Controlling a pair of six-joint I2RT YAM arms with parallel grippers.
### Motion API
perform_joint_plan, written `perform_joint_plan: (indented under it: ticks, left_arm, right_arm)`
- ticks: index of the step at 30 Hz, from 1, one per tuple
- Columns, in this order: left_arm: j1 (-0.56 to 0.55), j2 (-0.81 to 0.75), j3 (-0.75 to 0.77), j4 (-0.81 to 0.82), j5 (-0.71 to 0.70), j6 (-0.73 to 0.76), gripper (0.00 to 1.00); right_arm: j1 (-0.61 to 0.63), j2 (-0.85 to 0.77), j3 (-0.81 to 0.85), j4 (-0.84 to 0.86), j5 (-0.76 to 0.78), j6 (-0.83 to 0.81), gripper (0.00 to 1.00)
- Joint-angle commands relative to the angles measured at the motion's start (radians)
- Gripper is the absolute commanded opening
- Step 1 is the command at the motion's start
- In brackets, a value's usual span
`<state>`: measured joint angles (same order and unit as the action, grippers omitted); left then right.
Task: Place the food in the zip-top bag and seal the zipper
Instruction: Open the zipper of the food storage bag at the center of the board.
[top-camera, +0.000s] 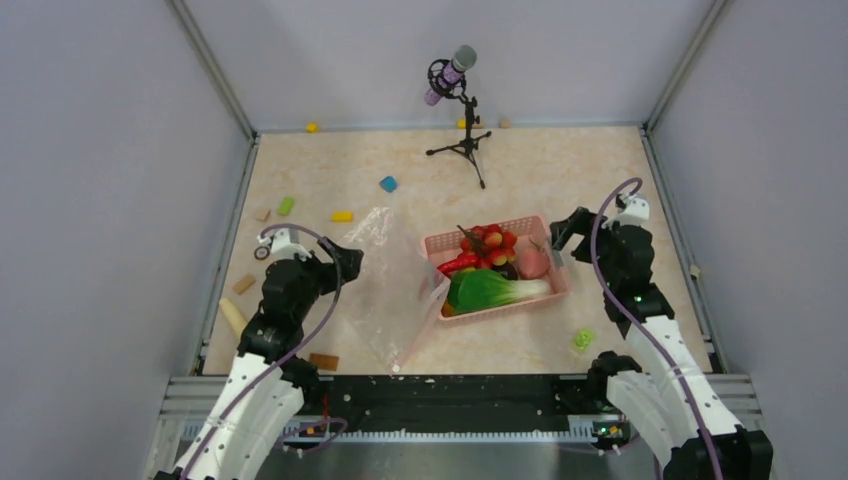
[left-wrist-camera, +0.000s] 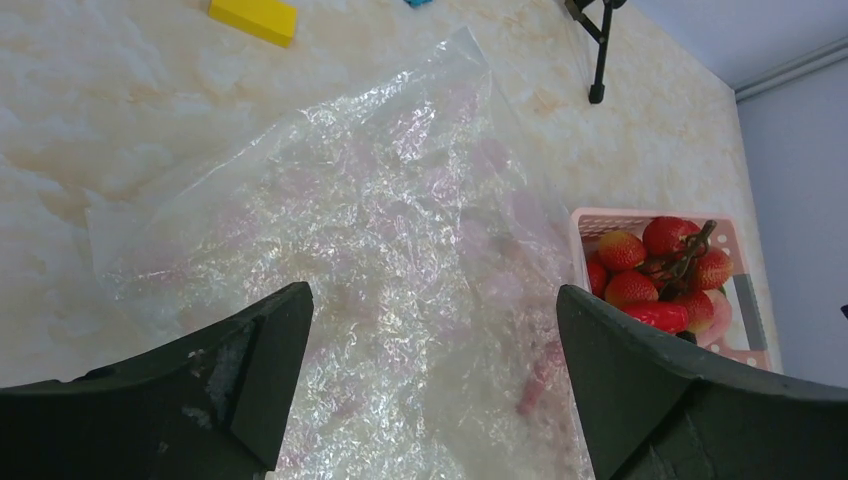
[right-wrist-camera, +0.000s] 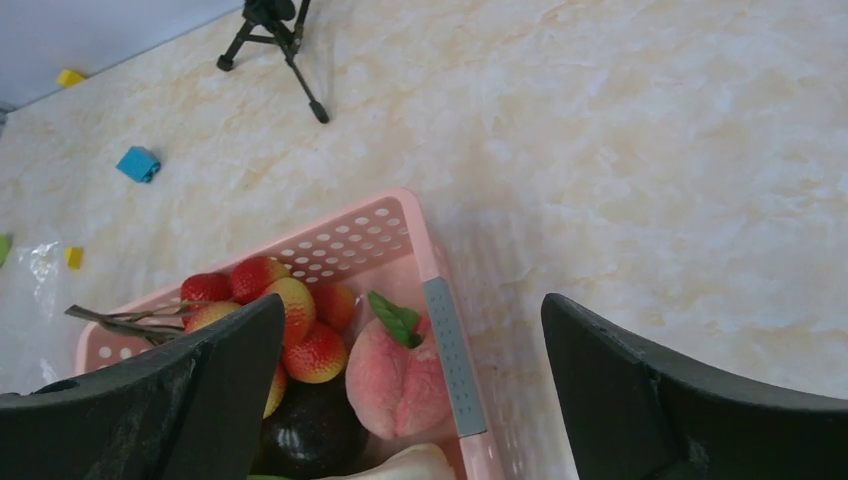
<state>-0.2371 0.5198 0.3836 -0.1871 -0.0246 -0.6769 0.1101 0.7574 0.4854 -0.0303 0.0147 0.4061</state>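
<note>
The clear crinkly zip-top bag (top-camera: 385, 290) lies flat on the table left of the pink basket (top-camera: 553, 288), its right edge against the basket's left end. I cannot make out its zipper. The food is in the basket: bok choy (top-camera: 495, 290), red chillies (top-camera: 458, 264), red berries (top-camera: 490, 242) and a pink fruit (top-camera: 533, 262). My left gripper (top-camera: 350, 258) is open above the bag's left side; its wrist view shows the bag (left-wrist-camera: 400, 230) between its fingers. My right gripper (top-camera: 560, 232) is open above the basket's right end, over the pink fruit (right-wrist-camera: 400, 385) and berries (right-wrist-camera: 290, 320).
A microphone on a black tripod (top-camera: 465, 140) stands at the back middle. Small blocks lie scattered: blue (top-camera: 388, 183), yellow (top-camera: 342, 215), green (top-camera: 286, 205), another green (top-camera: 583, 340), tan (top-camera: 244, 284). Grey walls close in the table on three sides.
</note>
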Motion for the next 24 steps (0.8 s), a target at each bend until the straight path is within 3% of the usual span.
perform_joint_plan:
  ticks: [1,4,9,15,20,24]
  left_arm:
    - [0.001,0.009,0.060,-0.001,0.070,0.016,0.97]
    - [0.001,0.033,0.088,-0.028,0.112,0.003,0.97]
    - [-0.028,0.082,0.118,-0.072,0.235,-0.001,0.97]
    - [-0.236,0.114,0.089,-0.123,0.127,0.001,0.97]
    - [-0.360,0.130,0.090,-0.136,0.246,0.069,0.95]
    - [-0.460,0.149,0.084,-0.159,0.134,0.079,0.95]
  right_arm:
    - [0.000,-0.024,0.005,0.051,-0.102,0.014,0.99]
    - [0.000,-0.029,0.017,-0.008,-0.160,-0.018,0.99]
    - [0.000,-0.030,0.054,-0.094,-0.127,0.010,0.99]
    - [-0.001,0.036,0.105,-0.158,-0.164,-0.011,0.99]
    - [-0.001,0.073,0.106,-0.136,-0.170,-0.004,0.99]
    - [-0.001,0.060,0.102,-0.127,-0.207,-0.006,0.99]
